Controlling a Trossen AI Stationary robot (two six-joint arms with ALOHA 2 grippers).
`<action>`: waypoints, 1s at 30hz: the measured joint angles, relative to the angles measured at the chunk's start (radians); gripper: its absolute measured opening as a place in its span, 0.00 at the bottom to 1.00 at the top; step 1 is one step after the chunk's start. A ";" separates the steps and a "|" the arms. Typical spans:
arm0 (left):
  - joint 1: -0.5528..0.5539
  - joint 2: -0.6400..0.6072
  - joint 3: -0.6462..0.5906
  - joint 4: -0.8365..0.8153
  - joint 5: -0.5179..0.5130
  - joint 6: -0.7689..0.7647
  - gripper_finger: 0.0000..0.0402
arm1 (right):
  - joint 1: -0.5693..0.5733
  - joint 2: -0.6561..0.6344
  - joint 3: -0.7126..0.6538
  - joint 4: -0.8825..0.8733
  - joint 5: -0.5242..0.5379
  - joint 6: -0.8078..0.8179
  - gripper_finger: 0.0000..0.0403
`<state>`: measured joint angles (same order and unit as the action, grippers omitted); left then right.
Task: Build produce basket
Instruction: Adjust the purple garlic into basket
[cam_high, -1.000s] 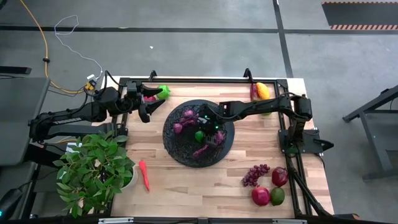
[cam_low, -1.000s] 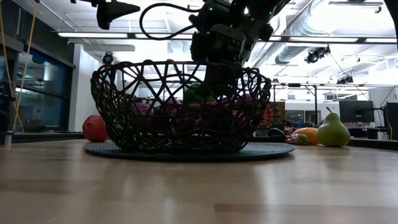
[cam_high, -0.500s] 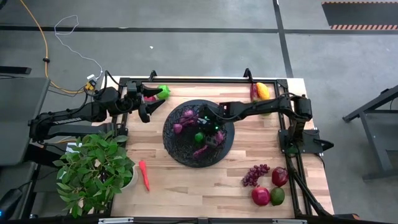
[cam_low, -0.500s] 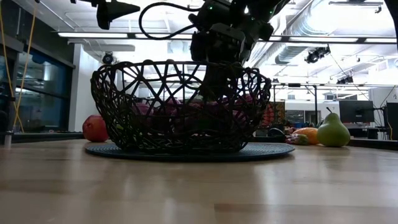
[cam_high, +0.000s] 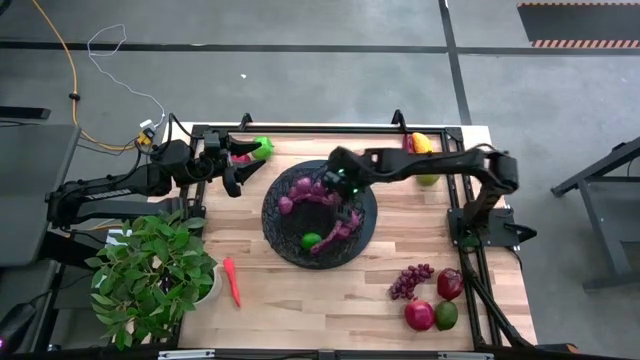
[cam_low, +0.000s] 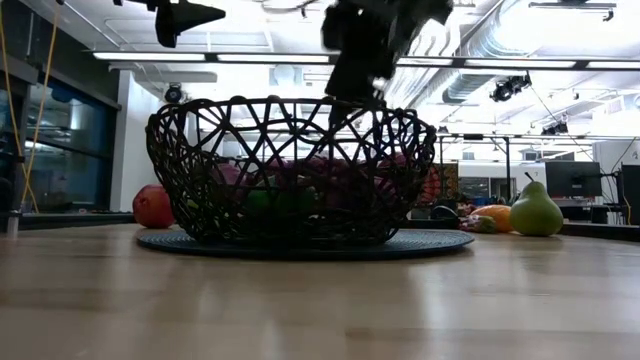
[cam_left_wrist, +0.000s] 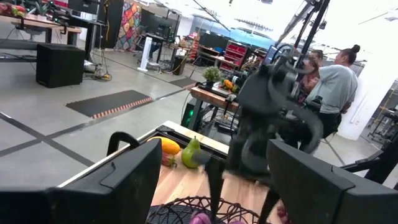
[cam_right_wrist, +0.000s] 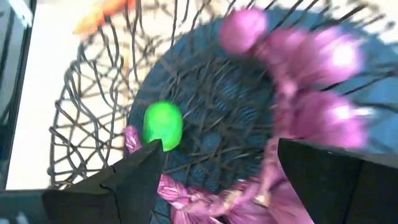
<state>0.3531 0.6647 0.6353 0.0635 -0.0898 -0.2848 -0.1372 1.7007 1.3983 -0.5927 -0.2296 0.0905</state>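
Right gripper (cam_high: 338, 172) is hanging above the middle of the black mesh basket (cam_high: 290, 242), fingers spread apart and holding nothing. In the right wrist view its two dark fingers (cam_right_wrist: 130, 180) are framing the basket floor from above.

Inside the basket, a small green round fruit (cam_high: 312, 240) is lying on the mesh floor toward the near-left side, apart from the gripper. Purple grape bunches (cam_high: 305, 192) are lying across the far and right parts of the bowl.

Left gripper (cam_high: 236, 180) is waiting at the table's far-left edge, just left of the basket, jaws standing apart and empty. A green fruit (cam_high: 263, 147) is sitting just beyond its fingertips.

Outside the basket: a yellow-orange mango (cam_high: 422, 146) at the far right edge; a grape bunch (cam_high: 408, 281), two red fruits (cam_high: 450, 283) and a green one (cam_high: 446, 315) at the near right corner; a slim red pepper (cam_high: 232, 281) beside the potted plant (cam_high: 150, 275).
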 joint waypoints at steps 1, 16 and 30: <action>0.000 0.000 0.000 0.000 0.000 0.000 0.70 | 0.000 -0.031 -0.019 0.010 0.024 0.008 0.74; 0.000 0.000 -0.001 -0.015 -0.004 -0.002 0.70 | 0.068 -0.182 -0.311 0.210 0.033 0.744 0.74; 0.000 0.000 -0.001 -0.016 -0.004 0.000 0.70 | 0.063 0.144 0.040 -0.174 0.107 0.777 0.74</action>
<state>0.3531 0.6647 0.6346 0.0475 -0.0937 -0.2844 -0.0738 1.8446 1.4384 -0.7663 -0.1230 0.8679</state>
